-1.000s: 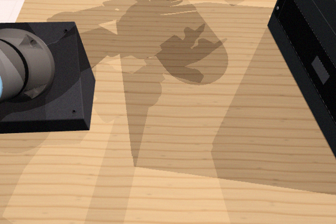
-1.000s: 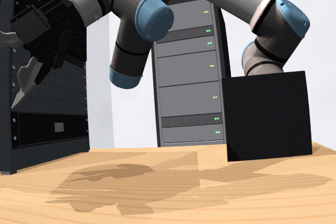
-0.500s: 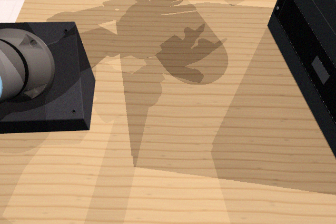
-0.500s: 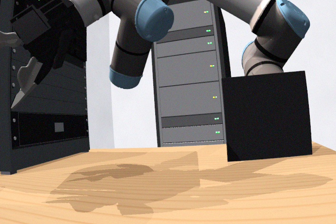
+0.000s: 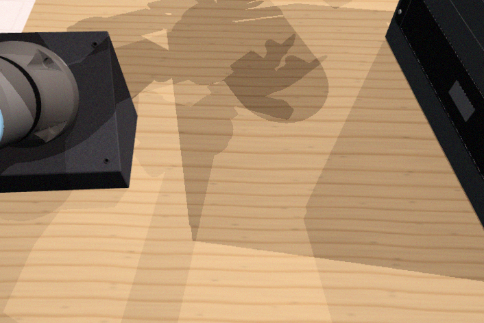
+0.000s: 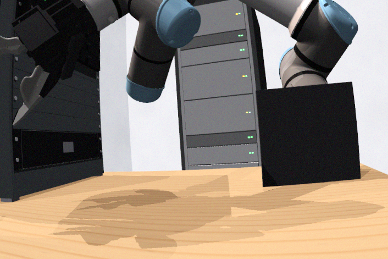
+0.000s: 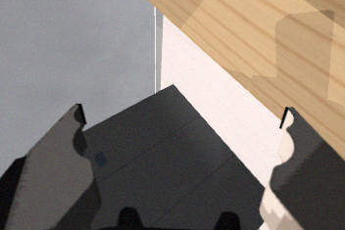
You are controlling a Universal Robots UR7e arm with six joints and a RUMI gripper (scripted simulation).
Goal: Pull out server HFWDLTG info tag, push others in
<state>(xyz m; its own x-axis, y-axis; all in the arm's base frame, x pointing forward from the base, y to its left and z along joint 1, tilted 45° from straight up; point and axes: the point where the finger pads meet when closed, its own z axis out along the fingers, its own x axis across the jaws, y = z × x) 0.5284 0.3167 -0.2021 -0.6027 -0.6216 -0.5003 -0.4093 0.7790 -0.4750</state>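
Black rack [image 5: 430, 88] stands well apart from arm's base [image 5: 113, 143].

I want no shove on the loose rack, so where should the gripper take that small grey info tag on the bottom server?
Likely the tag's two side edges, coming straight at the rack front. It looks flush in the dark panel, a small flat rectangle. The gripper is open, empty, higher up.

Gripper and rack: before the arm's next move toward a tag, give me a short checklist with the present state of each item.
1. Gripper open, nothing between its fingers: ok.
2. Gripper up in front of the rack, apart from it as far as the exterior view shows: ok.
3. Rack standing upright on the table: ok.
4. Grey information tag on the bottom server in sight: ok.
5. Service tag text readable: not ok, no print visible in any view.
6. Other tags pushed in: cannot tell.
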